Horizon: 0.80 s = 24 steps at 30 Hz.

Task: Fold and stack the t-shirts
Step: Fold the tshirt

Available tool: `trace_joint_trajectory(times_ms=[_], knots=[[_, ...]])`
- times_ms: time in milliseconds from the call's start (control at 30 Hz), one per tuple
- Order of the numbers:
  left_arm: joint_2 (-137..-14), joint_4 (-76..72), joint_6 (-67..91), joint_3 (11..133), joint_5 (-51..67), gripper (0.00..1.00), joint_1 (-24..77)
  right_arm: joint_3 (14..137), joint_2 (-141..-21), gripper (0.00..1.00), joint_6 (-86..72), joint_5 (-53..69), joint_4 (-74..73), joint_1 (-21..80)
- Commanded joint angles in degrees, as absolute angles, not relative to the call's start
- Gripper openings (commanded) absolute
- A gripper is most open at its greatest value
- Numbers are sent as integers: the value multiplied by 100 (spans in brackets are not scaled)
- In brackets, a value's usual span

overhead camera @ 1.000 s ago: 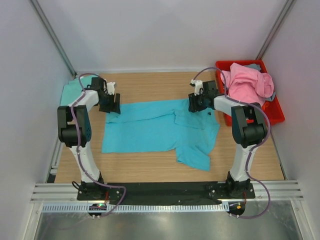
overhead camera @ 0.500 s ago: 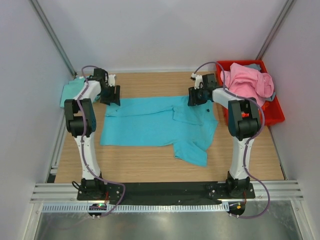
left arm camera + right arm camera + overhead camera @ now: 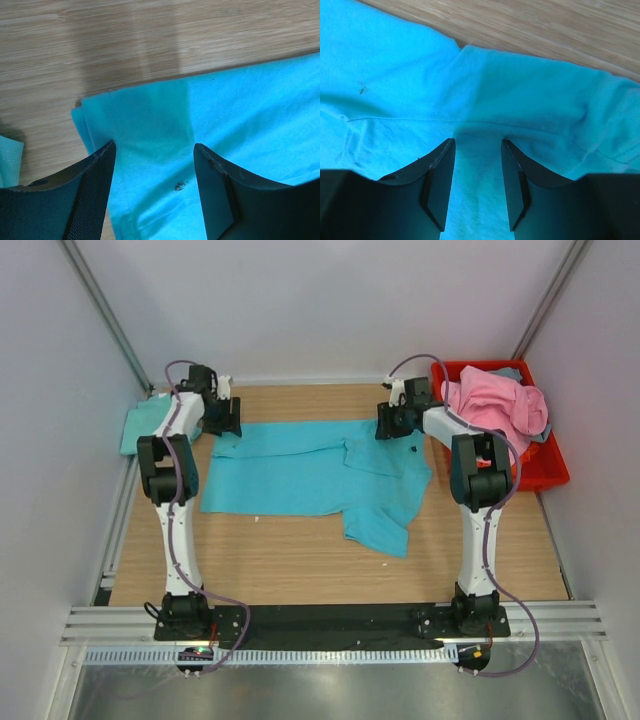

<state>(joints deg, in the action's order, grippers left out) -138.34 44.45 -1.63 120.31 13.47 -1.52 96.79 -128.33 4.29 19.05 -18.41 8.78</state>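
The turquoise-blue t-shirt (image 3: 300,465) lies spread flat across the table, one sleeve folded over toward the near right. My left gripper (image 3: 222,425) is at its far left corner. In the left wrist view (image 3: 152,150) the jaws stand wide apart over the flat hem (image 3: 240,110). My right gripper (image 3: 388,428) is at the far right edge, jaws apart over the cloth (image 3: 395,75) in the right wrist view (image 3: 477,145). The mint-green t-shirt (image 3: 140,425) lies folded at the far left. The pink t-shirt (image 3: 495,405) is heaped in the bin, with a bit of the grey-blue one (image 3: 510,371) behind it.
The red plastic bin (image 3: 550,465) stands at the far right, beside the right arm. A corner of the mint-green cloth (image 3: 7,160) shows left of the left fingers. Bare wood runs along the near side of the shirt. White walls close in the back and sides.
Both arms have reached farther from their bases, and the turquoise shirt has slid with them toward the back wall. Its near sleeve has moved up too.
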Motion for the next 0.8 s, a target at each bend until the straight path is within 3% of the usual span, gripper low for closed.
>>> trace_joint_trajectory(times_ms=[0,200,233,300,433,533,600,700,767], knots=[[-13177,4317,-26,11849,1573,65,-123,9493,-12122,48,562,1635,-1566,852],[-10507,3613,44,10189,1730,76,-53,8115,-9727,50,1027,1441,-924,844],[-10190,3482,27,9969,1749,99,-53,7843,-9408,50,1107,1459,-810,852],[-9401,3384,44,9380,1784,100,-61,7025,-8488,52,1369,1573,-537,861],[-8571,3427,482,8467,1801,100,-53,5542,-7210,78,1276,1504,-273,870],[-8140,3972,712,8097,2519,99,-53,5090,-6602,94,-89,1048,-594,861],[-7675,4026,809,7797,2784,100,-53,5132,-6522,97,-168,1395,-1148,853],[-6842,3377,992,6805,3392,100,-350,5282,-6566,100,867,2990,-2343,870],[-6470,3051,1037,6277,3262,100,-492,5046,-6233,100,1713,3173,-2760,896]])
